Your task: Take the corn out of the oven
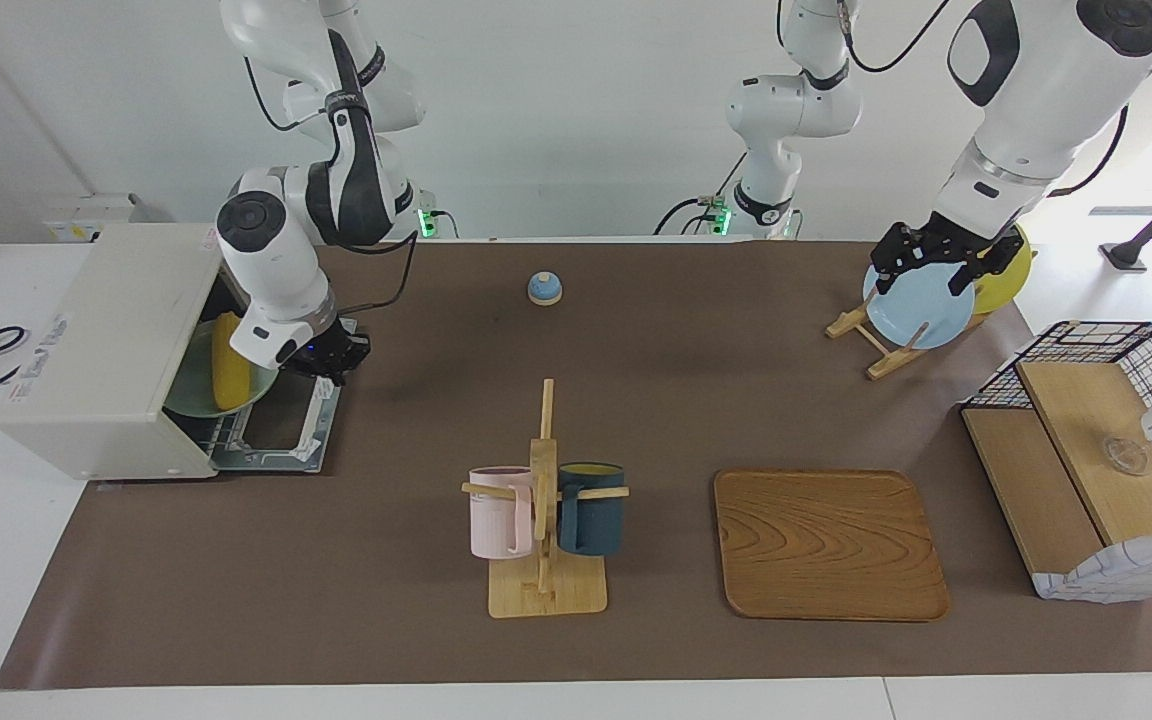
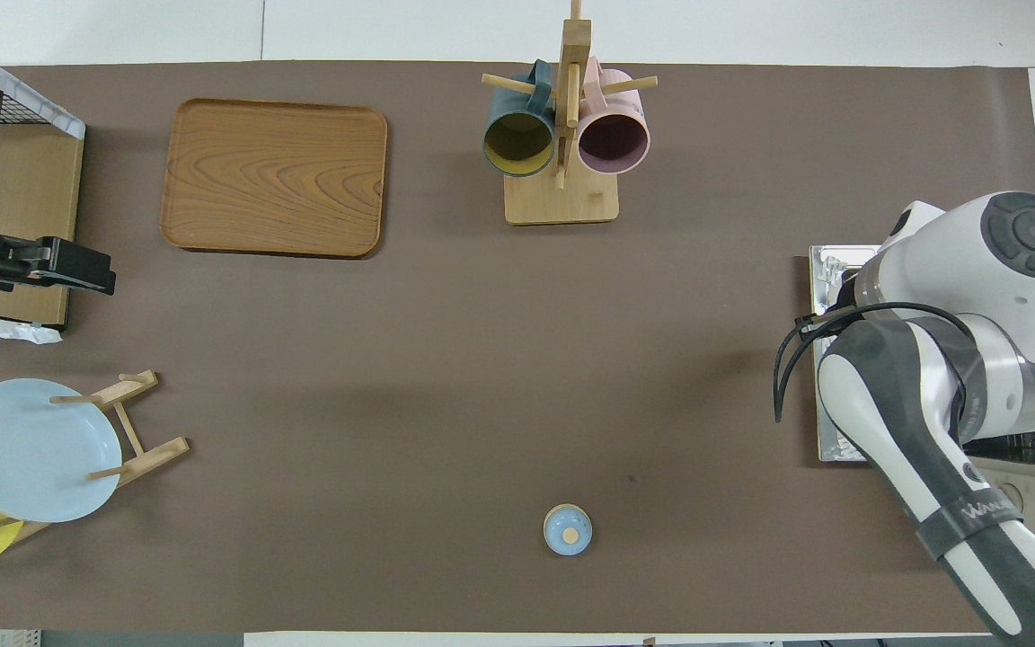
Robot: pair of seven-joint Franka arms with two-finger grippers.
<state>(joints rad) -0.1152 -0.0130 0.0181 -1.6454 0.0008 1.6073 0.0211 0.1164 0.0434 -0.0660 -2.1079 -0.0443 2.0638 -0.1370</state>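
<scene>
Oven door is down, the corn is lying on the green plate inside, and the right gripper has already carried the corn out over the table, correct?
Not quite. In the facing view the corn lies on the green plate inside the oven, door down; the right gripper sits over the open door, holding nothing.

Smooth glossy corn [image 1: 229,374], wooden tray [image 1: 829,545]
</scene>
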